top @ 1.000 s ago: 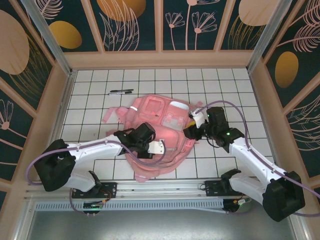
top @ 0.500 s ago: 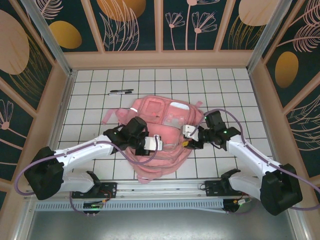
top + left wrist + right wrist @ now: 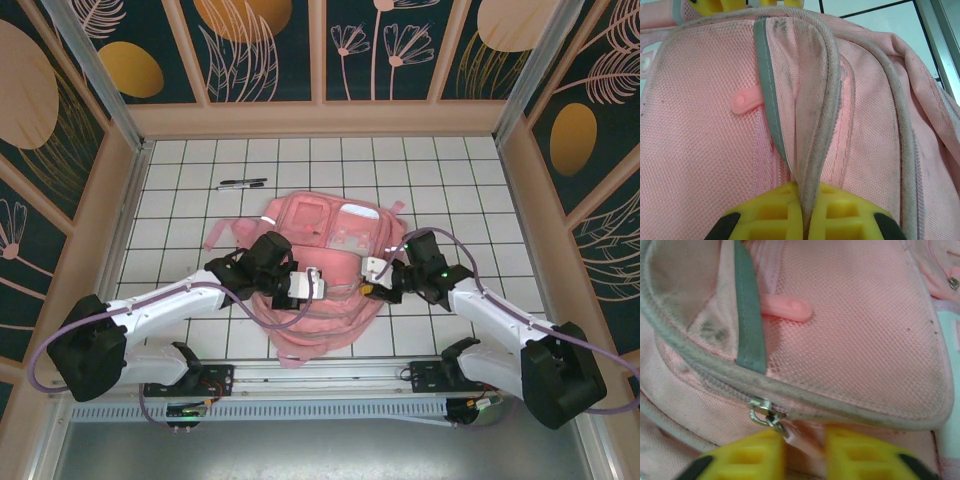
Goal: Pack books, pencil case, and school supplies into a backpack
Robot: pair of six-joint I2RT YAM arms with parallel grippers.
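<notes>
The pink backpack (image 3: pixel 325 250) lies flat mid-table. My left gripper (image 3: pixel 305 284) sits at its near left part. It is shut on a fold of pink fabric with grey piping (image 3: pixel 826 100), pinched between the yellow fingers (image 3: pixel 765 210). My right gripper (image 3: pixel 372 280) is at the backpack's right edge. Its fingers (image 3: pixel 747 457) are closing around the pink zipper pull (image 3: pixel 802 440), just below the metal slider (image 3: pixel 764 415). Two loose dark pens (image 3: pixel 243 184) lie on the tiles behind the backpack. The books and the pencil case are out of view.
A pink rubber tab (image 3: pixel 790 310) and a grey strip (image 3: pixel 747 315) sit on the mesh pocket above the zipper. Pink straps (image 3: pixel 222 235) trail left of the backpack. Wooden walls (image 3: pixel 110 200) ring the white tiled table (image 3: pixel 470 180).
My right gripper moved in to the backpack's right edge and narrowed around the zipper pull. The left gripper shifted slightly up early on, then held still, shut on the fold.
</notes>
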